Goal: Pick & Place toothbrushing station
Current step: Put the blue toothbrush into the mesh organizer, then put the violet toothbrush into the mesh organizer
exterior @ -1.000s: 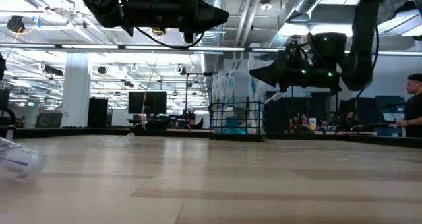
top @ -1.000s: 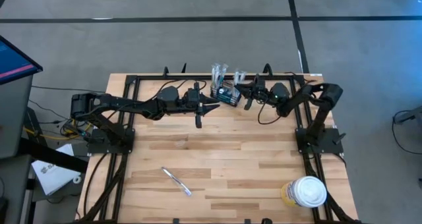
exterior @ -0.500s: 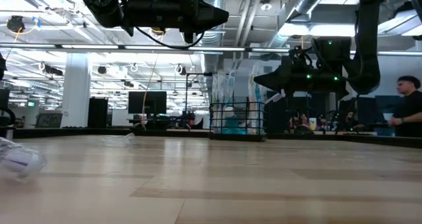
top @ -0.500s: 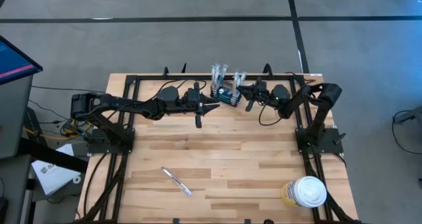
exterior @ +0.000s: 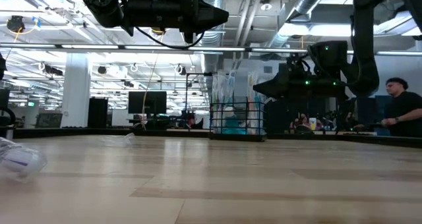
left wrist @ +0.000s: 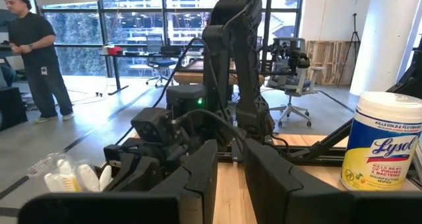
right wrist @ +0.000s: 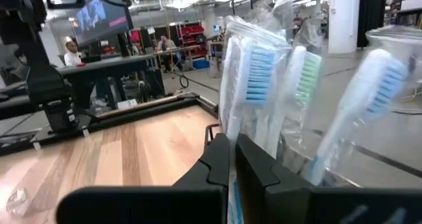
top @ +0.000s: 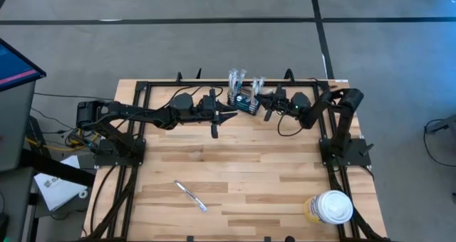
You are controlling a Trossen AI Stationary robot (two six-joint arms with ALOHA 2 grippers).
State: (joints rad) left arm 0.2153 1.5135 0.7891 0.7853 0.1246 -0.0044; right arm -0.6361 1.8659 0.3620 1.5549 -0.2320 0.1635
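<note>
The toothbrushing station is a small black wire-mesh box standing on its base at the table's far edge. Several wrapped toothbrushes stand upright in it. My right gripper is shut and points level at the station's right side, its tips level with the wrapped brushes. My left gripper hovers high above the table, left of and nearer than the station. Its fingers stand a narrow gap apart with nothing between them. My right gripper comes level from the table's right, with its shut fingertips right at the clear wrappers of the brushes. I cannot tell whether they touch the wrappers or the box.
A round white-lidded yellow wipes tub stands at the near right corner. One wrapped toothbrush lies flat at the near left. Black frame rails run along the table's sides. People stand in the room beyond.
My right gripper has sunk a little beside the station, staying shut and level. The station has kept its place.
</note>
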